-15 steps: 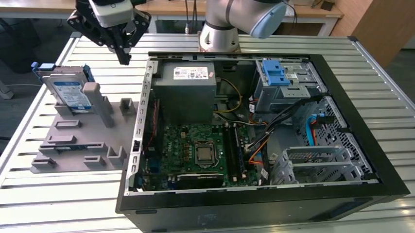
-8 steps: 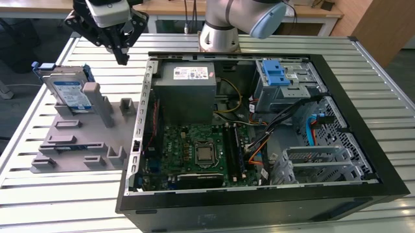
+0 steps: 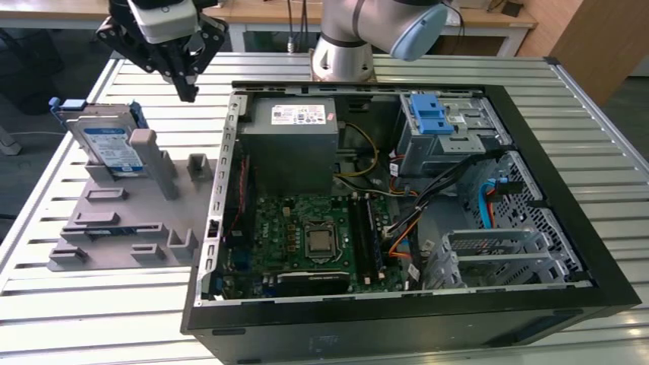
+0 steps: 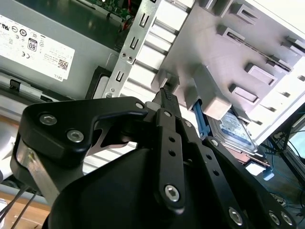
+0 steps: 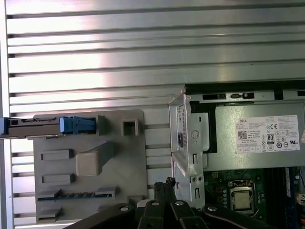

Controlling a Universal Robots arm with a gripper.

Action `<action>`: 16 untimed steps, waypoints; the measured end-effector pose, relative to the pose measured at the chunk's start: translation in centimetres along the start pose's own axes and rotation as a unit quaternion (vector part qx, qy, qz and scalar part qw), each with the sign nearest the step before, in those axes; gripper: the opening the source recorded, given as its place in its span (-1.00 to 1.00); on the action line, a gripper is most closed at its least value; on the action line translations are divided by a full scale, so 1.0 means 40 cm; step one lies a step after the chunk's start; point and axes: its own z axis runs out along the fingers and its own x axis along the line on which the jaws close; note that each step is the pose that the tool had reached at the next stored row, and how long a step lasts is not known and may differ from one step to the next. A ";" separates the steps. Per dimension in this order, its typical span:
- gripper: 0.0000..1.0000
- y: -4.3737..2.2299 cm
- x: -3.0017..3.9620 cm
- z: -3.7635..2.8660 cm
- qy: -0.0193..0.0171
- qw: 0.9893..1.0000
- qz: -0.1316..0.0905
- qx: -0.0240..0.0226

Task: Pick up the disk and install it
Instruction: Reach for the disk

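Note the tool (image 3: 185, 93) pinched shut tip to tip, gripping nothing, hanging above the surface (image 3: 112, 304) by a corner of the open computer case (image 3: 609, 266). Find the disk (image 3: 106, 141) apart from it, untouched, standing on edge in the grey holder (image 3: 112, 228) at the exterior view's left of the case, label side outward, blue carrier (image 3: 69, 103) framing its rim. Appears edge-on as a thin bar in the first wrist view. Expect a dense thing, probably heavy for its bulk: metal body, rigid, no give under a squeeze, with smooth flat faces likely to slip. Treat as fragile against knocks, and count the plastic carrier as the weaker, springier part. Judge the soundest hold to be across the two broad faces at the free upper edge, above the grey post (image 3: 142, 148) standing against the label side, pressing on metal rather than on the blue rails.
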 end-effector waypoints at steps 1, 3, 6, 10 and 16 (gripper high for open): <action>-0.79 0.000 0.001 0.000 0.000 1.000 0.000 0.000; -0.79 0.000 0.004 0.000 0.000 1.000 0.000 0.000; -0.79 -0.001 0.008 0.000 0.000 1.000 0.000 0.000; -0.79 -0.001 0.013 0.001 0.000 1.000 0.000 0.000; -0.79 -0.002 0.021 0.001 0.000 1.000 0.000 0.000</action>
